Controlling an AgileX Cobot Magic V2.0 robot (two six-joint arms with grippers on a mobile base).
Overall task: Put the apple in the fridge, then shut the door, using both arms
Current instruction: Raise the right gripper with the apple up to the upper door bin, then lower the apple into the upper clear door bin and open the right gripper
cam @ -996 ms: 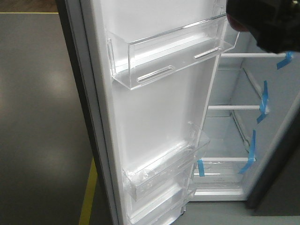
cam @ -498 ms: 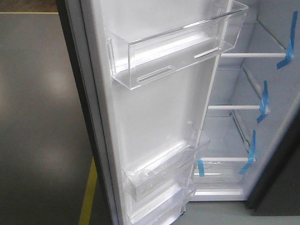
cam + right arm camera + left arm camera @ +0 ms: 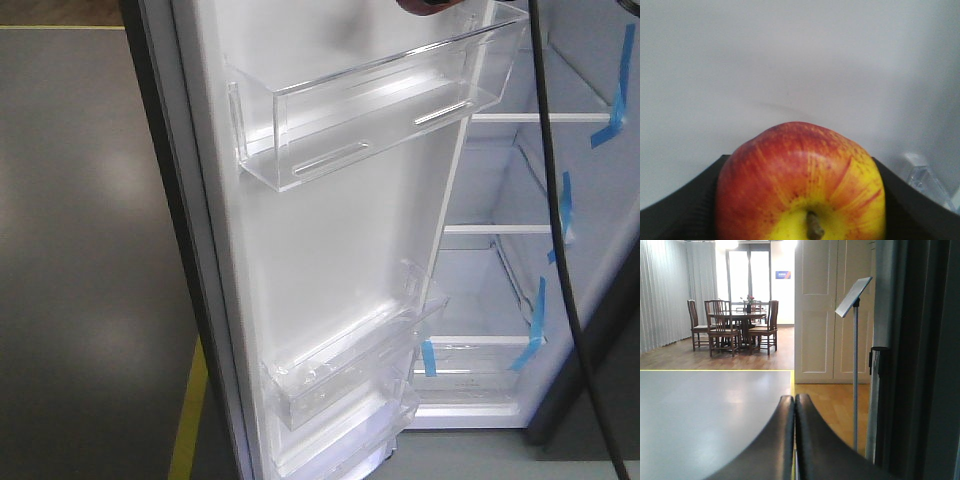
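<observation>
Right gripper (image 3: 800,167): clamped on the apple (image 3: 800,185). Black fingers (image 3: 685,205) press on its 2 flanks. Stem end faces the wrist camera, so the stem-to-base axis runs along the reach, with the base leading.

Ahead of the apple there is only a plain white surface. Cannot tell whether it is door lining or fridge wall. A corner of clear plastic shows low right in that view, probably a bin.

Front view: the door (image 3: 330,240) stands wide open, white inner face toward the camera. A reddish sliver sits at the top edge, just over the right end of the top bin (image 3: 380,100). Likely the apple, but too little shows to be sure. The fridge (image 3: 500,280) cavity opens to the right of that bin. The 3 white-edged shelves (image 3: 540,117) visible are bare, with blue tape (image 3: 563,215) on the side wall. A black cable (image 3: 548,200) hangs down across the opening.

Key relation, as judged: the apple is high, at the door-bin side, and the shelves lie to the right and deeper in. The carry needs to lower into the top bin before release.

Left gripper (image 3: 794,407): fingertips pressed together, holding nothing. It points out over the grey floor (image 3: 705,410) toward a dining table (image 3: 737,315). A dark grey panel fills the right of its view, probably the door's outer face. If so, the left arm is the nearer one for the closing push.
</observation>
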